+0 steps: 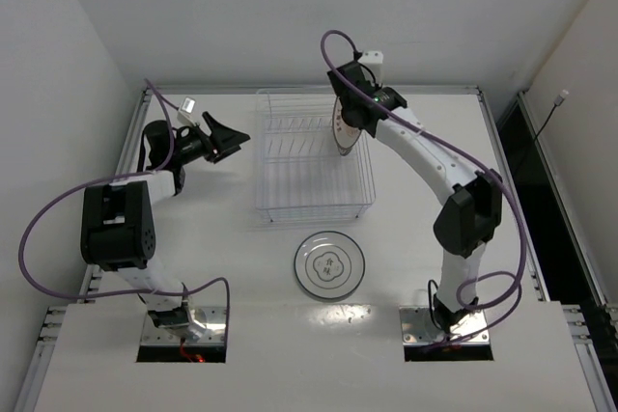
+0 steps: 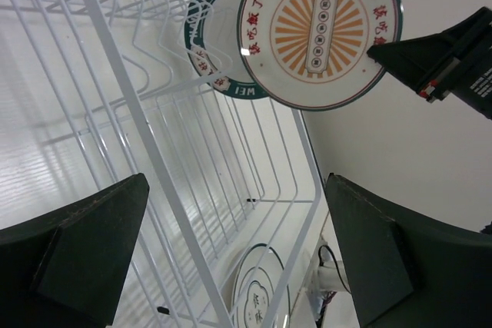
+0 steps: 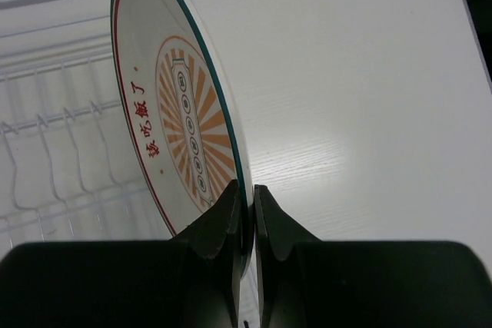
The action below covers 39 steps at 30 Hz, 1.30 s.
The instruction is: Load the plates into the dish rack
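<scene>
Top external view has the dish rack (image 1: 290, 202) at the middle of the table (image 1: 217, 248), the left gripper (image 1: 232, 136) just off its left side and the right gripper (image 1: 355, 115) over its right side, where a plate shows at a slant, part of its printed face in view. Right wrist view shows that this is the orange sunburst plate (image 3: 192, 128), upright, its rim pinched between the two fingers (image 3: 223, 217), which stand almost together on it, with the rack's prongs (image 3: 46, 160) to one side. Left wrist view gives that plate (image 2: 319, 32) face-on and, alone among the three, shows the dark green rimmed plate (image 2: 206, 45) standing upright just behind it at the rack's wires (image 2: 123, 94); whether the two plates touch cannot be told. Its own jaws stand wide apart with nothing between them. The white plate with grey rings (image 1: 330, 264) lies flat on the table near the rack's front edge, and also shows small through the wires from the left wrist (image 2: 257, 297).
</scene>
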Available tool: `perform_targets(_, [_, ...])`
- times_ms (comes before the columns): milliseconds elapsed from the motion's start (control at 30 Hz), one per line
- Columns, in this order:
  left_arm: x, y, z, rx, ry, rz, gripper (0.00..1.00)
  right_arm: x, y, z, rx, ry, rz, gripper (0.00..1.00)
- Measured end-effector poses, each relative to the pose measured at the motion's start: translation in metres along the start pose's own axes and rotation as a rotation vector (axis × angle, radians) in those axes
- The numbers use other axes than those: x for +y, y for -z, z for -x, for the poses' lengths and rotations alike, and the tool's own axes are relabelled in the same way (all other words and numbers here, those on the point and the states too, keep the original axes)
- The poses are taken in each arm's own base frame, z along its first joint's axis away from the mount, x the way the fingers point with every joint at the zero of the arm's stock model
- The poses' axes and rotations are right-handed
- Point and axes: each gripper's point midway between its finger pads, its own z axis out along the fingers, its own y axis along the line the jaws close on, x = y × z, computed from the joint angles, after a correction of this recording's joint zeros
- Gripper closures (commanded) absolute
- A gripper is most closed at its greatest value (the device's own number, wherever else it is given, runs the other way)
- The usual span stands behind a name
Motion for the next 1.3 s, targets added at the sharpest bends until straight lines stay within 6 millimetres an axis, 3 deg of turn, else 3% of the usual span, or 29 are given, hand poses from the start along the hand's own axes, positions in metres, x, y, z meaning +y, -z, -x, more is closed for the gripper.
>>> perform_targets(300, [0.009, 0.0, -0.004, 0.01, 0.005, 0.039, 0.0, 0.022, -0.008, 0.009, -0.062, 0.093, -0.098, 1.0])
perform_targets(633, [0.011, 0.001, -0.005, 0.013, 0.009, 0.049, 0.0, 0.043, -0.025, -0.005, -0.055, 0.195, -0.138, 1.0])
perform_targets(967, [0.01, 0.0, -0.001, 0.012, -0.002, 0.05, 0.0, 0.064, -0.041, -0.037, 0.025, 0.227, -0.035, 1.0])
perform_targets(1133, [0.011, 0.0, -0.002, 0.015, -0.004, 0.053, 0.0, 0.07, -0.042, -0.039, 0.054, 0.202, 0.03, 0.76])
perform_targets(1300, [0.015, 0.0, -0.003, 0.016, -0.006, 0.069, 0.0, 0.069, -0.028, -0.038, 0.077, 0.2, 0.082, 0.51])
